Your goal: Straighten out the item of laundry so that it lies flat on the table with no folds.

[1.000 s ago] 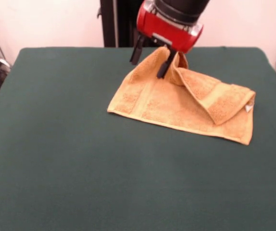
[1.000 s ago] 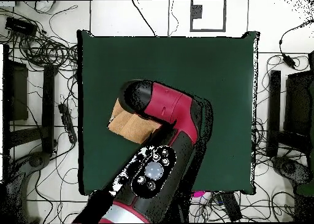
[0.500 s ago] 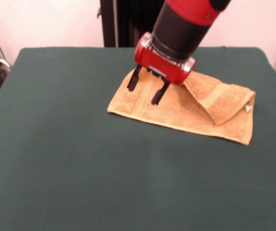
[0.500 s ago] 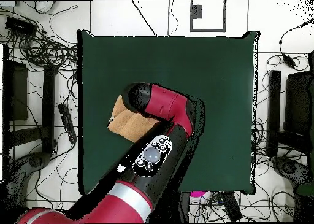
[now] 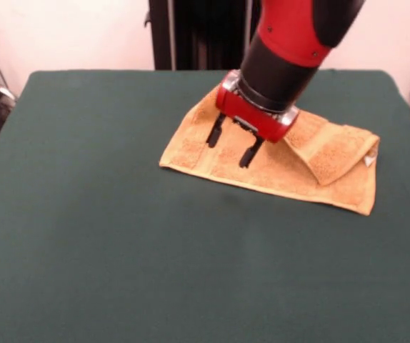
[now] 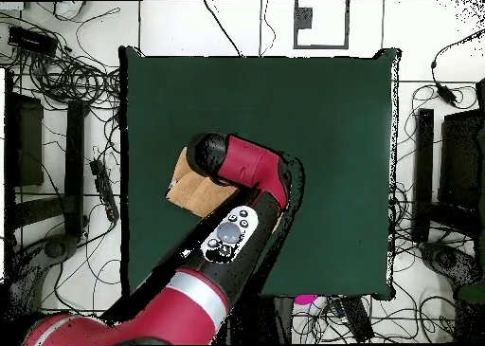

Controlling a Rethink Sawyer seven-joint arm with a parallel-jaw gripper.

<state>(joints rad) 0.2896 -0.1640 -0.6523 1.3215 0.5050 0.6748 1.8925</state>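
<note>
Watch the folded flap (image 5: 331, 146) on the towel (image 5: 262, 158): it lies doubled over the side of the towel away from your tool (image 5: 235, 143), with the white tag (image 5: 368, 161) at its outer corner. If you close the tool where it now hangs, over the single flat layer, you would likely pinch and bunch cloth that is already smooth, and dragging from there could pull the whole towel across the tabletop (image 5: 119, 236) without opening the fold. Grabbing both layers of the flap at once would just carry the fold along.

Your tool is spread, its two dark fingers (image 5: 215, 131) clearly apart and pointing down at the towel's flat part; it holds nothing, and I cannot tell whether the tips touch the cloth. From overhead the arm (image 6: 237, 228) covers most of the towel (image 6: 189, 192), which sits toward one side edge of the tabletop (image 6: 313, 105).
</note>
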